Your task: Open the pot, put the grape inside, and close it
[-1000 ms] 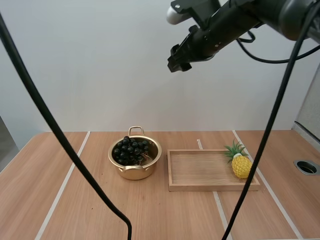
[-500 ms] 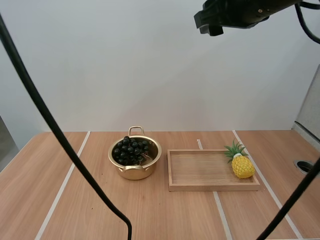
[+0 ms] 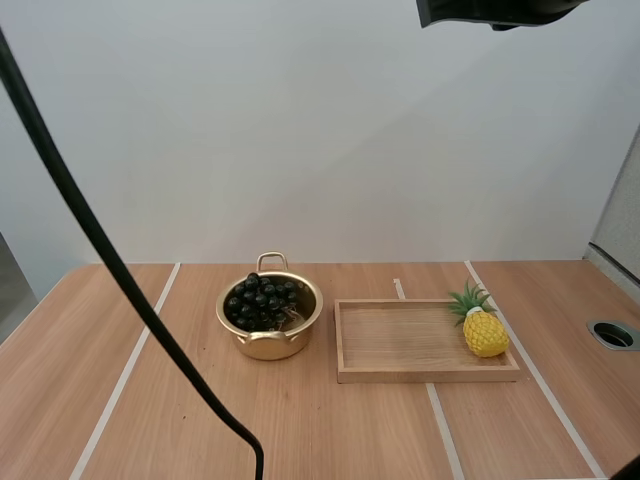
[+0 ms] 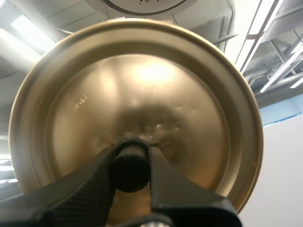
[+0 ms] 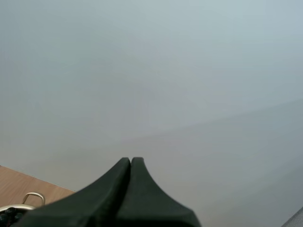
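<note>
The pot (image 3: 270, 340) stands uncovered near the table's (image 3: 150, 400) far edge, left of the middle, with the grapes (image 3: 260, 302) inside. The left fingers (image 4: 94, 184) pinch the black knob (image 4: 130, 170) of its lid (image 4: 142, 85). The right fingers (image 5: 118, 189) are pressed together on nothing. Just right of the pot lies a wooden tray (image 3: 400, 375) with a toy pineapple (image 3: 484, 332) at its right end.

The left end effector (image 4: 130, 166) and right end effector (image 5: 130, 163) are black, tapered.

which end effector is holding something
The left end effector: it is shut on the lid by its black knob. The right end effector is shut on nothing.
</note>
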Controlling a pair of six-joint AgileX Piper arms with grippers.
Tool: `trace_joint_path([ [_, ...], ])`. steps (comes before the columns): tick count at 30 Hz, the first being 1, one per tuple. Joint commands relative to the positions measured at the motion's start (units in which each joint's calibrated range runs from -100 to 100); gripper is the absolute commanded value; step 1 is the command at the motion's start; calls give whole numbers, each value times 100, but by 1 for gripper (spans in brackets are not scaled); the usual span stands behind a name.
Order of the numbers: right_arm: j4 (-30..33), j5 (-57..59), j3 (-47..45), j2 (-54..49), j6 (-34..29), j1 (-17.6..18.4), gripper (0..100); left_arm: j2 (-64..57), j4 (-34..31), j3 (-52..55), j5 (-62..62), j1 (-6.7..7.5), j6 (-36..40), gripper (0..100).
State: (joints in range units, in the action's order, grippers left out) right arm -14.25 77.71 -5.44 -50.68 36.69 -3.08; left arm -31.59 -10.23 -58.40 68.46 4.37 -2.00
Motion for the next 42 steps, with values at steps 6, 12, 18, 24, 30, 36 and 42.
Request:
trace_joint_path([
  [6, -1, 1022, -11, -79, -19, -24, 0, 57, -50, -36, 1675, 24, 1, 0],
  [12, -173, 1662, -287, -269, -19, -24, 0, 285, -29, -36, 2764, 24, 1, 0],
  [18, -173, 1930, -1248, -1024, 271, -24, 0, 432, 1, -36, 3154, 24, 1, 0],
  [24, -173, 2229, -2215, -1882, 676, -24, 0, 497, 302, -36, 3154, 24, 1, 0],
  [30, -214, 2229, -2844, -2362, 778, 188, 0, 626, 418, 17, 3154, 24, 1, 0],
  [36, -93, 2229, -3047, -2496, 654, 549, 0, 700, 516, 576, 3154, 24, -96, 0],
  [42, 282, 2229, -3047, -2500, 418, 892, 0, 689, 585, 1584, 3154, 24, -109, 0],
])
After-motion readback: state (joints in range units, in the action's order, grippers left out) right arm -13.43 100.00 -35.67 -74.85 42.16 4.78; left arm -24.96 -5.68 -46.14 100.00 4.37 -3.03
